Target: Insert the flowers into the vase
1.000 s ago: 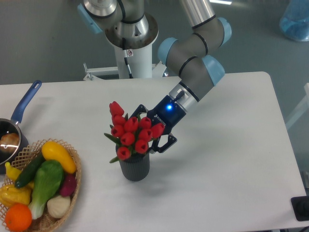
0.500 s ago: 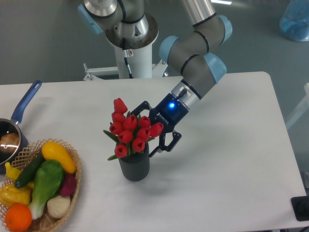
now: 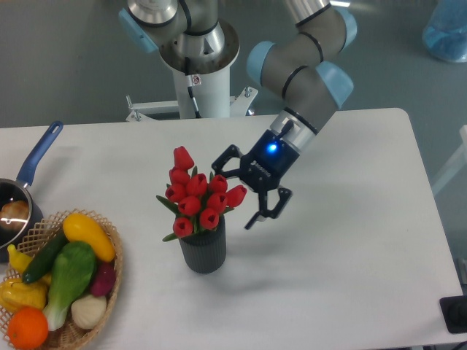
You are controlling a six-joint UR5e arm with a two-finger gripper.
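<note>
Beside the flowers (image 3: 195, 198) standing in the vase (image 3: 203, 251), the hand (image 3: 238, 191) has opened and withdrawn.

Vegetable basket (image 3: 109, 281) front-left; blue-handled saucepan (image 3: 29, 171) behind.

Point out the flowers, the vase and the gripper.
flowers (image 3: 195, 200): fixed camera, on a red bud mid-bunch.
vase (image 3: 203, 252): fixed camera, on its ribbed front wall.
gripper (image 3: 235, 191): fixed camera, midway between the open fingertips, right of the bunch.

The flowers (image 3: 195, 200) stand in the vase (image 3: 203, 252), tool (image 3: 241, 191) beside.
</note>
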